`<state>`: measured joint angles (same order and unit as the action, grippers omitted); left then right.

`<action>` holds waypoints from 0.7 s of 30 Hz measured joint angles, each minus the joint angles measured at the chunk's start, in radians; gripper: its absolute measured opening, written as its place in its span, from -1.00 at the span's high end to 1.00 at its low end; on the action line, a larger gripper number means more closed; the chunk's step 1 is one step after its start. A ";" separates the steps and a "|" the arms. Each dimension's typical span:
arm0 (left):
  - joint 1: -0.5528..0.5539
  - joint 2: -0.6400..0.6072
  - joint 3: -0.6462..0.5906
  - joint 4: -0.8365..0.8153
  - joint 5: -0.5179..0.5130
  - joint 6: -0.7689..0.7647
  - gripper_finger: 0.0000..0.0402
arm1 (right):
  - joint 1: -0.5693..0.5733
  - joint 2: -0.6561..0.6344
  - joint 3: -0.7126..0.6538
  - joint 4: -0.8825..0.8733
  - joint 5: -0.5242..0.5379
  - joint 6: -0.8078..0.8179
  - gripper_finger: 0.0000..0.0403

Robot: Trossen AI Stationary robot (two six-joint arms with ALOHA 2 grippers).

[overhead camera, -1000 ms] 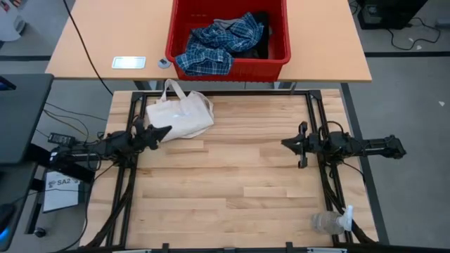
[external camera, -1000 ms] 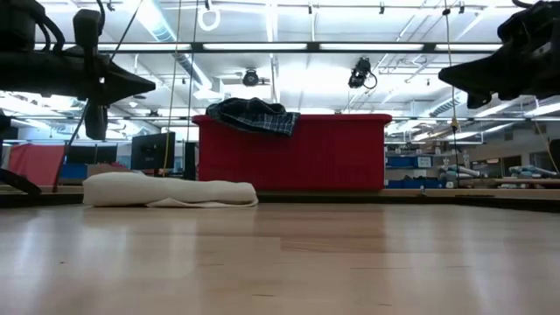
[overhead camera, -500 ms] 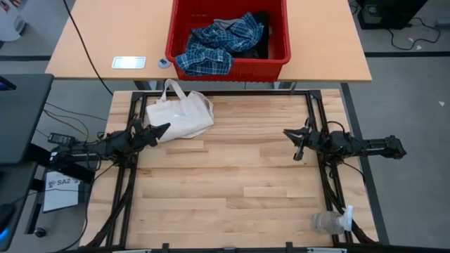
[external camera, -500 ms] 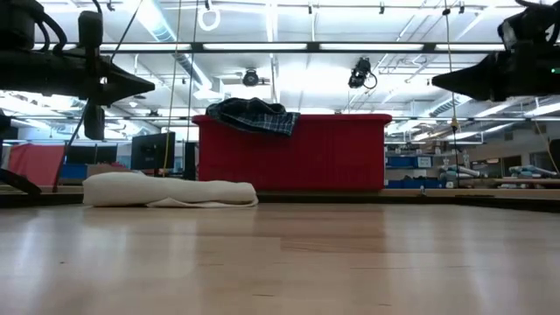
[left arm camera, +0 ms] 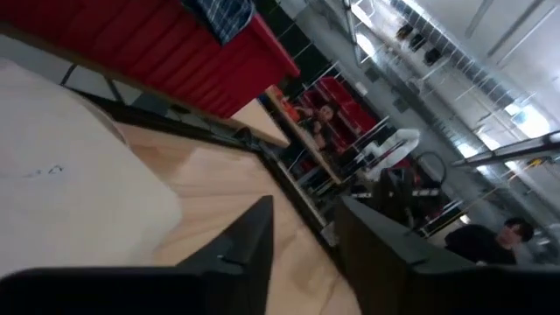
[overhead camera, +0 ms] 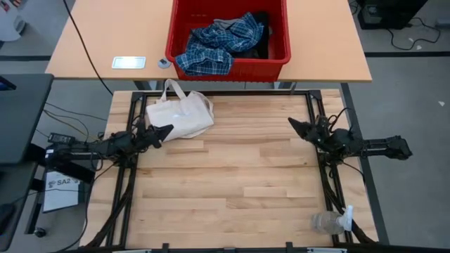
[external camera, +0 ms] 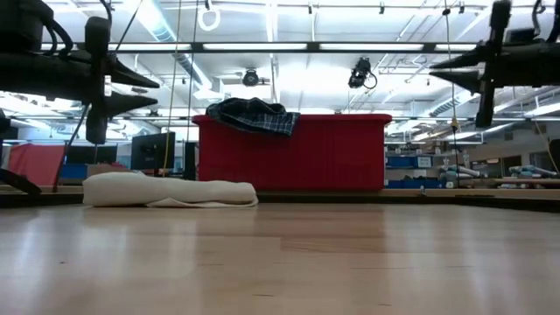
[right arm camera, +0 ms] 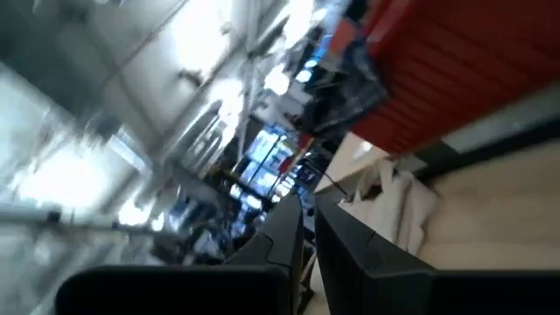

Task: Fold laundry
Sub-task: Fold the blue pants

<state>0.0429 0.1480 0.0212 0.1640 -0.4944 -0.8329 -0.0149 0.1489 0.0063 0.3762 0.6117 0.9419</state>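
**Both arms raised over a bare wooden top, laundry in the bin**

The left gripper [overhead camera: 163, 131] hangs above the left edge of the wooden table [overhead camera: 232, 183], its tip just over the near corner of the cream tote bag [overhead camera: 179, 116], which lies flat on the boards. In the left wrist view its two dark fingers [left arm camera: 249, 241] stand apart with a clear gap between them, and nothing sits in that gap. Ahead of this gripper and off to its side, the pale planks run bare (only light glare shows on them in the low view).

Beyond the tote, on a separate tan table [overhead camera: 105, 42] behind the work surface, stands the red bin [overhead camera: 228, 63]. The plaid garment [overhead camera: 218, 42] lies heaped inside it with a dark garment [overhead camera: 259, 42] tucked beside it; in the low view the plaid cloth pokes up over the bin's rim. A small white device [overhead camera: 129, 62] rests on that tan table, well apart from the bin.

The right gripper [overhead camera: 294, 124] hovers above the right edge of the wooden table, pointing toward the bin's side. Its fingers [right arm camera: 284, 232] are nearly together, a thin slit between them, holding nothing. In front of this arm, near the front right corner, lies a clear spray bottle [overhead camera: 330, 222].

The room behind is a large workshop with bright ceiling strip lights [external camera: 262, 46], and a person [left arm camera: 503, 236] shows far off in the left wrist view.
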 joint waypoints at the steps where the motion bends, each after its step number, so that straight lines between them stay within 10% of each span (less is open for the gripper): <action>1: 0.000 0.024 0.013 -0.003 0.001 0.019 0.22 | -0.004 0.022 0.000 0.028 0.029 0.058 0.79; 14: 0.043 0.383 0.360 -0.119 0.080 0.270 0.10 | -0.105 0.383 0.180 0.281 0.013 0.133 0.79; 21: 0.251 0.528 0.620 -0.354 0.366 0.371 0.10 | -0.166 0.681 0.469 0.107 -0.101 0.083 0.79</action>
<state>0.2942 0.6763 0.6415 -0.1899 -0.1287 -0.4623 -0.1812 0.8303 0.4750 0.4829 0.5107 1.0245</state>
